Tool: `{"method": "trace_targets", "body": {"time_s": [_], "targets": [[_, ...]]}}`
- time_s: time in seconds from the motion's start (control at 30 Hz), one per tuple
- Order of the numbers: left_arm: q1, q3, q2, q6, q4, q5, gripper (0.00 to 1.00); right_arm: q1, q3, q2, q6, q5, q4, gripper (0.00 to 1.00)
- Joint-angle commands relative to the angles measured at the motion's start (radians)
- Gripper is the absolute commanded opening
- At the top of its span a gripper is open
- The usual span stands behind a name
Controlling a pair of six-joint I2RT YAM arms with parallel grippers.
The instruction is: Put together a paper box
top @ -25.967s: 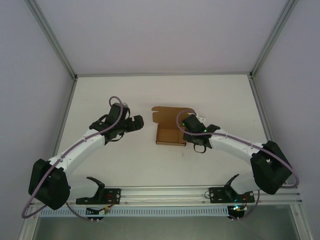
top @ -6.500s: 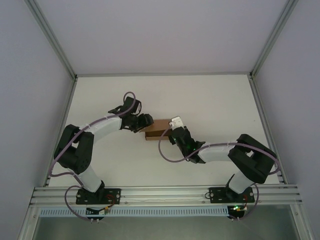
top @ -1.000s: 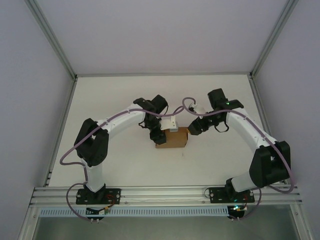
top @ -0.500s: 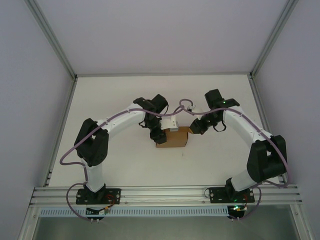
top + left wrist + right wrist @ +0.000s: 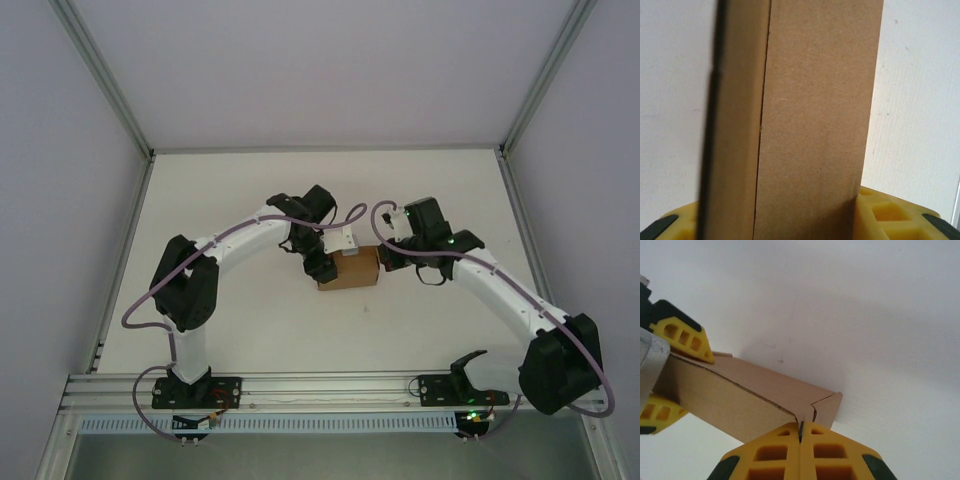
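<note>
Paper box (image 5: pixel 352 270) folded shut, sitting mid-desk between both arms.
Left tool (image 5: pixel 775 218) is clamped across one end of the box, with plain brown matte cardboard filling the gap between its yellow honeycomb-pattern fingers (image 5: pixel 682 337). Box is a shallow rectangular block with flat panels, a straight fold seam along the side and a cut flap edge at the corner. Right tool (image 5: pixel 800 432) has its fingers together, tips at the opposite end corner; can't tell if they pinch anything. Desk (image 5: pixel 250 330) is smooth white.
</note>
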Motion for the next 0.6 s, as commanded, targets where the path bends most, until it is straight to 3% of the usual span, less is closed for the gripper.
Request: {"method": "trace_targets", "body": {"time_s": [0.0, 0.07, 0.2, 0.43, 0.57], "targets": [[0.002, -0.02, 0.012, -0.083, 0.085, -0.017, 0.41, 0.071, -0.012, -0.04, 0.192, 0.047, 0.098, 0.0], [0.003, -0.031, 0.01, -0.091, 0.093, -0.023, 0.41, 0.104, -0.045, -0.049, 0.192, 0.117, 0.137, 0.0], [0.002, -0.05, 0.0, -0.1, 0.108, -0.02, 0.42, 0.128, -0.125, -0.062, 0.22, 0.145, 0.251, 0.0], [0.001, -0.052, 0.002, -0.126, 0.13, -0.029, 0.42, 0.17, -0.203, -0.072, 0.329, 0.227, 0.279, 0.0], [0.001, -0.065, -0.001, -0.126, 0.139, -0.035, 0.42, 0.181, -0.261, -0.09, 0.276, 0.231, 0.312, 0.0]]}}
